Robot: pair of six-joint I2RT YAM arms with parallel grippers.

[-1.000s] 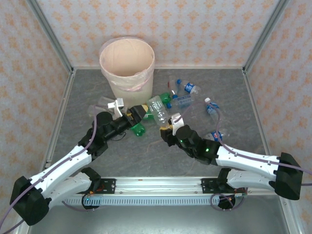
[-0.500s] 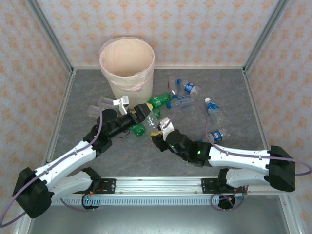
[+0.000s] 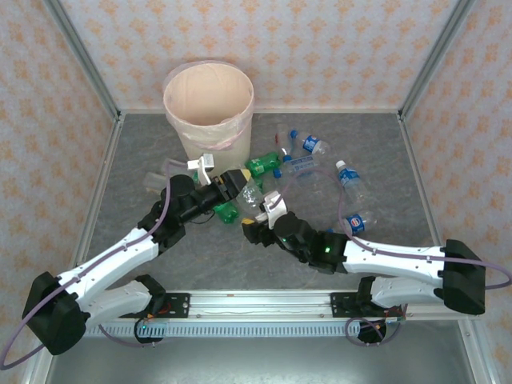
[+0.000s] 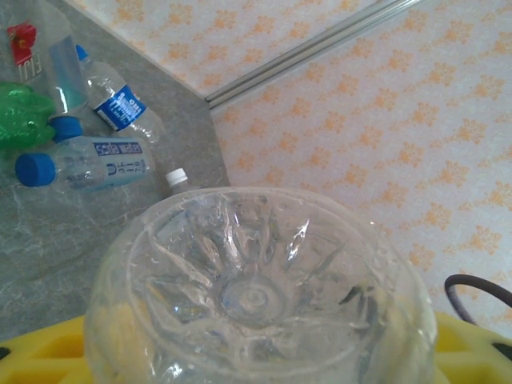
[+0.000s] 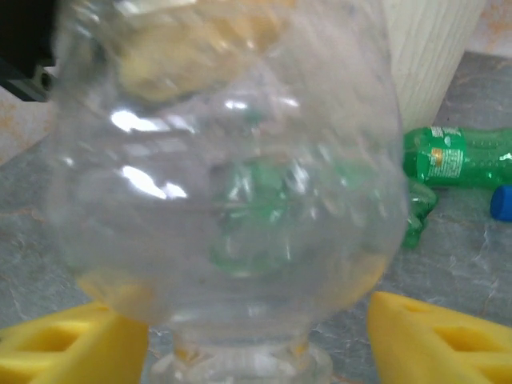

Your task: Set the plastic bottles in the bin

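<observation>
A clear bottle (image 3: 250, 194) hangs above the table between both arms. My left gripper (image 3: 232, 182) is shut on its base end; in the left wrist view the bottle's ribbed bottom (image 4: 256, 288) sits pressed between the yellow pads (image 4: 32, 356). My right gripper (image 3: 258, 214) stands open around the neck, and the yellow fingers (image 5: 72, 344) show gaps on both sides of the bottle (image 5: 224, 160). The cream bin (image 3: 170, 96) with a pinkish liner stands at the back left. Green bottles (image 3: 264, 166) lie at its foot.
More clear bottles with blue caps (image 3: 310, 145) (image 3: 350, 180) lie to the right, another one (image 3: 356, 222) beside my right arm. A green bottle (image 3: 226, 212) lies under my left gripper. The bin's ribbed wall (image 5: 424, 48) is close behind the held bottle. Patterned walls enclose the table.
My right gripper carried the clear bottle left to my left gripper and then opened. My left gripper moved in and closed on the bottle's base.
</observation>
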